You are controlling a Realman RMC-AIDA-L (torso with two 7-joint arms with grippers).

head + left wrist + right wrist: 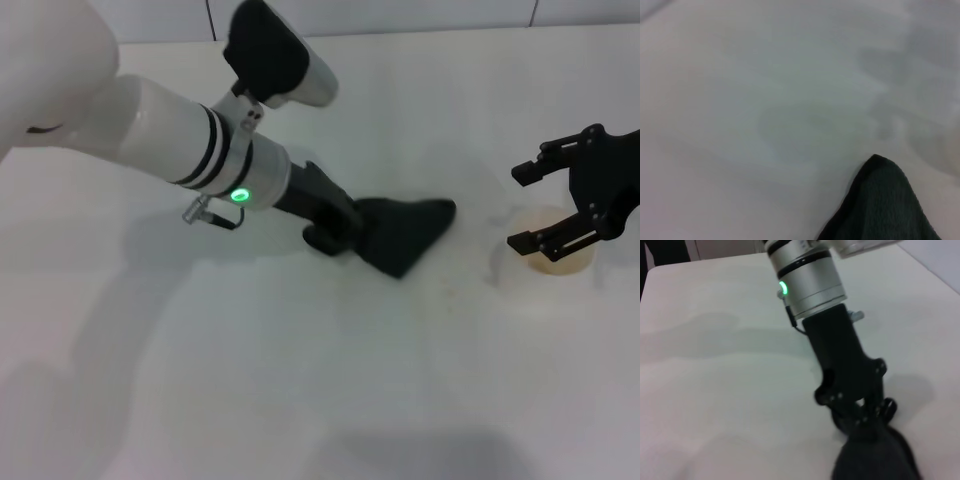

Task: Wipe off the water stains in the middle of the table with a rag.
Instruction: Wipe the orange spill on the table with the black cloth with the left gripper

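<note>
- Pressing the rag against the table, the left gripper reached in from the robot's left near the middle of the tabletop, its fingers pinched on the cloth's near end
- The rag lay flat as a dark wedge, long axis running on from the left gripper toward the robot's right, its tip pointing at the paper cup
- The right wrist view showed the same hold from the other side: the black gripper body came down into the bunched cloth
- Faint orange water stains could be made out in the head view; they sat on the table just in front of the rag's tip
- My judgement: the stains that remained lay just beyond the rag's tip, to the right, so the coming stroke turned on pushing along the rag's long axis
- The left arm was the nearer and already held the cloth
- The right gripper hung just above and beside the cup, fingers spread apart, holding nothing
- No brand, label or writing could be read anywhere; only a green light glowed on the left wrist
</note>
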